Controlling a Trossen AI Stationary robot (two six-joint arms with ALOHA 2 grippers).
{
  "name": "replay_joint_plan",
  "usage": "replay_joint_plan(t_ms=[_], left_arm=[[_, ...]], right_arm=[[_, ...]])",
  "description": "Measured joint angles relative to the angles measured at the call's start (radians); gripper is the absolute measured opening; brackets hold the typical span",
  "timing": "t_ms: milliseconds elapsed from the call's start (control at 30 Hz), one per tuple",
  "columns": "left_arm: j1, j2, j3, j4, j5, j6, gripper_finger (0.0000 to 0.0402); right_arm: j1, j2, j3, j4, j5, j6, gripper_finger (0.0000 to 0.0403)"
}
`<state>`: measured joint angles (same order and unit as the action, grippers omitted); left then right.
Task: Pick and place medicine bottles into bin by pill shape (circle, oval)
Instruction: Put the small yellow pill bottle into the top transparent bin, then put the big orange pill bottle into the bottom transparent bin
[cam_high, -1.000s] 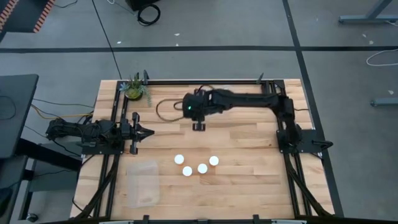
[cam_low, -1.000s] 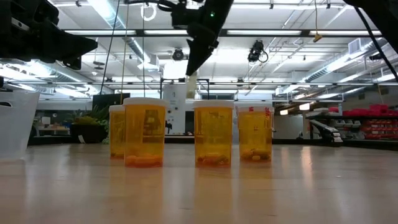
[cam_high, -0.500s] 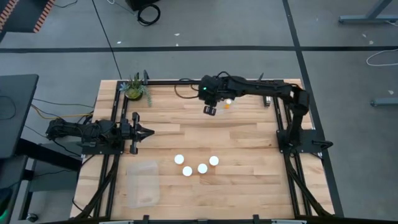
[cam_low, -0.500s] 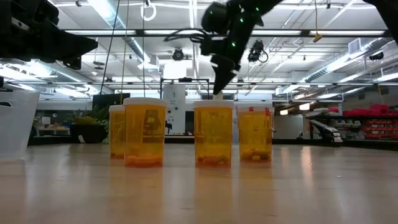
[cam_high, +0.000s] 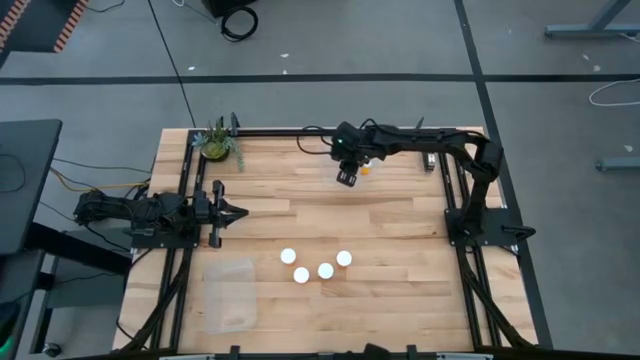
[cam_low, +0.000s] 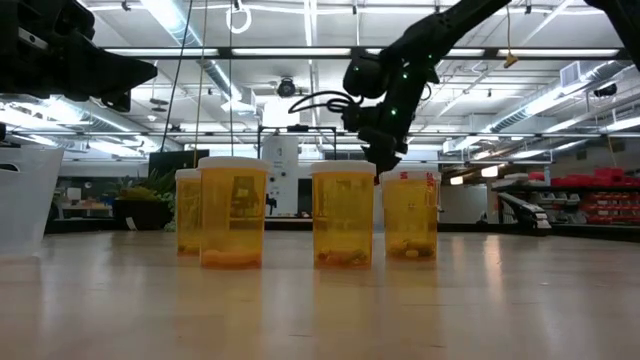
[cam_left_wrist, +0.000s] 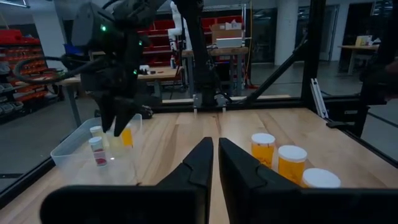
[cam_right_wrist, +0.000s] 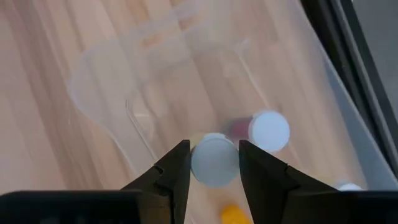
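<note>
One small white-capped bottle (cam_right_wrist: 214, 160) sits pinched between the two fingers of my right gripper (cam_high: 347, 178), its cap facing my wrist camera and its long axis running straight down away from me. My gripper hangs above the clear bin (cam_right_wrist: 155, 81) at the far side of the table, so the bottle's way forward is directly below my fingertips, into the bin. Just beside the held bottle and lower down stands another white-capped bottle (cam_right_wrist: 268, 131) with a reddish body, already in the bin; something orange (cam_right_wrist: 233, 214) shows under my fingers, though I cannot tell exactly what it is from here.

Four wider orange bottles with white caps (cam_high: 316, 264) wait in a cluster on the near part of the table, well apart from my right gripper and toward the table's front edge. My left gripper (cam_high: 238, 211) rests at the left side with its fingers pressed together, holding nothing, and those four bottles (cam_left_wrist: 291, 163) lie ahead of it and a little to one side. I judge my left arm slightly nearer to that cluster, while only my right is placed over this bin.
</note>
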<state>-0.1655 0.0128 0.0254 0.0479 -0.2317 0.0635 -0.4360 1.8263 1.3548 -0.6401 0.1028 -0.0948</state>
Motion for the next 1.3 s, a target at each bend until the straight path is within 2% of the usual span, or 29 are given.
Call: replay_joint_plan(t_ms=[367,567,800,1067,1300], left_arm=[[0.0,0.0,0.0,0.0,0.0,0.0,0.0028],[0.0,0.0,0.0,0.0,0.0,0.0,0.0036],[0.0,0.0,0.0,0.0,0.0,0.0,0.0027],[0.0,0.0,0.0,-0.001,0.0,0.0,0.0033],[0.0,0.0,0.0,-0.001,0.0,0.0,0.0031]], right_arm=[[-0.009,0.0,-0.071,0.044,0.001,0.0,0.0137],[-0.009,0.0,-0.072,0.045,0.0,0.006,0.0159],[-0.014,0.0,-0.072,0.045,0.0,0.012,0.0188],[-0.014,-0.002,-0.011,-0.005,0.0,-0.001,0.0206],[-0.009,-0.023,0.096,-0.172,0.0,-0.011,0.0213]])
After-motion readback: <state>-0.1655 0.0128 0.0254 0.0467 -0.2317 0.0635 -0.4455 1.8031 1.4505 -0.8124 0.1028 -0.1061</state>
